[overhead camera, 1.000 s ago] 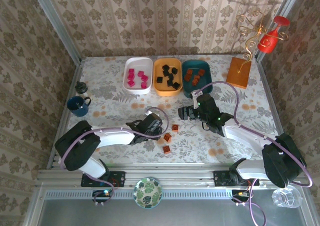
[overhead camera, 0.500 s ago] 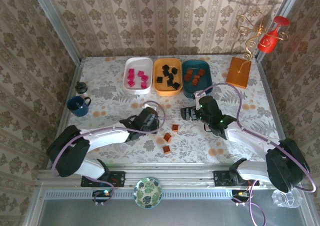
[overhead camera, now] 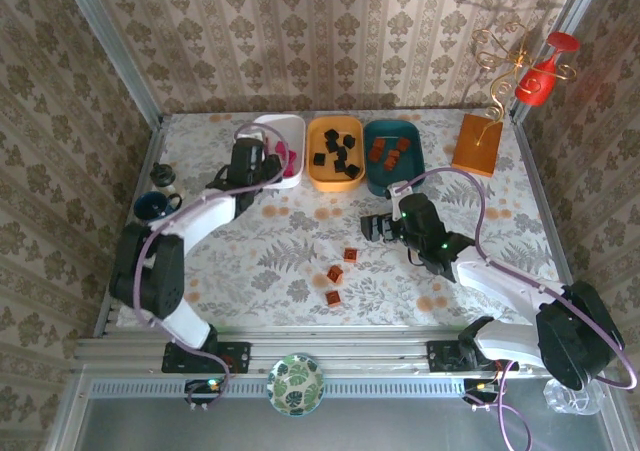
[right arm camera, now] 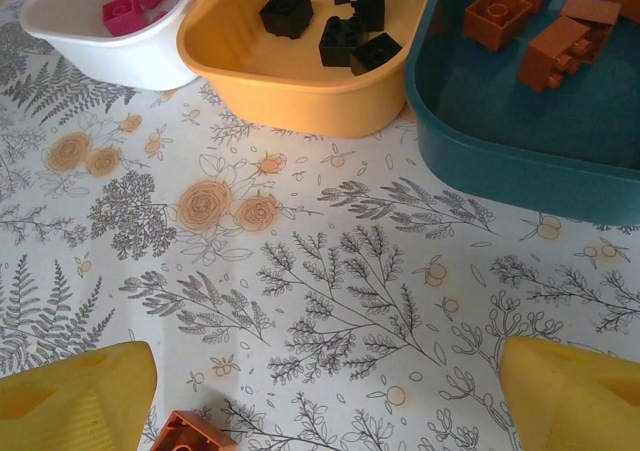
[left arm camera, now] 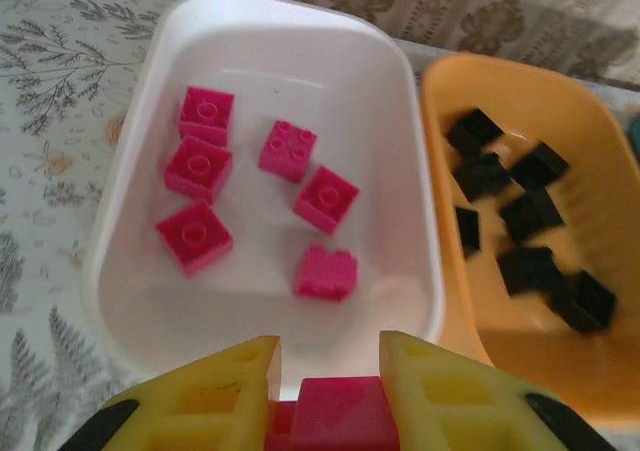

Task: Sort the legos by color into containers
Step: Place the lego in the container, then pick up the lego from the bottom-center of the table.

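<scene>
My left gripper (left arm camera: 330, 391) is shut on a magenta pink lego (left arm camera: 338, 413) and hangs over the near rim of the white tray (left arm camera: 420, 221), which holds several pink legos (left arm camera: 322, 199). In the top view that gripper (overhead camera: 250, 161) sits at the white tray (overhead camera: 296, 123). The orange tray (overhead camera: 335, 179) holds black legos (left arm camera: 530, 211); the dark teal tray (overhead camera: 372, 176) holds brown-orange ones (right arm camera: 555, 46). My right gripper (overhead camera: 375, 228) is open above bare table, empty. Three brown-orange legos (overhead camera: 335, 273) lie loose near it; one (right arm camera: 190, 433) is by its left finger.
A dark blue mug (overhead camera: 155, 209) stands at the left edge, with a small dark jar (overhead camera: 162, 176) behind it. The orange square stand (overhead camera: 477, 143) with gold wire is at the back right. A green patterned bowl (overhead camera: 295, 383) sits below the table's front rail.
My left arm swung from the table's middle up and left to the white tray with the pink lego in its grip. The right gripper barely shifted.
</scene>
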Robot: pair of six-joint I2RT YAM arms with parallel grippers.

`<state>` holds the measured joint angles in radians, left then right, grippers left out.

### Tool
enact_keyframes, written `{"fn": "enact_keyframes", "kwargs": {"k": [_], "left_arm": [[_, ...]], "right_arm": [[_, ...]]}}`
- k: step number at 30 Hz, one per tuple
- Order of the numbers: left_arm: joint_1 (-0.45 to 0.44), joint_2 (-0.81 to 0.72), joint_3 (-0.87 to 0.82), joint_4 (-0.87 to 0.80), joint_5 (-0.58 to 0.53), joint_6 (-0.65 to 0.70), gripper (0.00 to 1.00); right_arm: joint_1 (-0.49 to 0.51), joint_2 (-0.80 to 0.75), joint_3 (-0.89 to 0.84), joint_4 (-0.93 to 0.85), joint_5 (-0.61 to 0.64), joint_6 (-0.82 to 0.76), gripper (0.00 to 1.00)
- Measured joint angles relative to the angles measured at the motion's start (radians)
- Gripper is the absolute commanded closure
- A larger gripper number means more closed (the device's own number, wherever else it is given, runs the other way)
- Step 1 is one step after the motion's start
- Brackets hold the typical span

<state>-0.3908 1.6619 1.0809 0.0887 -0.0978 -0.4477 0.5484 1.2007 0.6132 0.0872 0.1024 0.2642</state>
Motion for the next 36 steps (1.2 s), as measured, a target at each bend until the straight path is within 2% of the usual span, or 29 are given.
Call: {"fn": "enact_keyframes", "kwargs": {"k": [3, 7, 9, 12, 17, 21, 26, 31, 36], "left_arm": [[0.044, 0.139, 0.11, 0.001, 0.036, 0.0, 0.74], [0.078, 0.277, 0.254, -0.037, 0.065, 0.017, 0.54], [0.084, 0.302, 0.298, -0.064, 0.072, 0.027, 0.44], [0.084, 0.288, 0.313, -0.077, 0.078, 0.035, 0.36], [0.082, 0.127, 0.182, -0.058, 0.109, 0.037, 0.32], [0.063, -0.098, -0.032, -0.003, 0.128, 0.024, 0.29], [-0.013, -0.356, -0.306, 0.053, 0.128, 0.012, 0.28], [-0.062, -0.488, -0.479, 0.051, 0.12, -0.005, 0.27], [-0.103, -0.583, -0.565, 0.023, 0.095, -0.013, 0.27]], "right_arm": [[0.003, 0.01, 0.0, 0.002, 0.0, 0.0, 0.1], [0.004, 0.016, 0.0, 0.003, -0.001, 0.0, 0.1], [0.007, 0.028, 0.001, 0.003, -0.001, 0.0, 0.1], [0.018, 0.076, 0.021, -0.01, -0.002, 0.001, 0.1], [0.066, 0.182, 0.106, -0.067, -0.001, 0.0, 0.1], [0.102, 0.255, 0.192, -0.132, 0.0, 0.001, 0.1], [0.146, 0.316, 0.238, -0.208, 0.0, 0.027, 0.1], [0.19, 0.394, 0.272, -0.266, 0.021, 0.066, 0.11], [0.199, 0.47, 0.311, -0.307, 0.047, 0.097, 0.11]]}}
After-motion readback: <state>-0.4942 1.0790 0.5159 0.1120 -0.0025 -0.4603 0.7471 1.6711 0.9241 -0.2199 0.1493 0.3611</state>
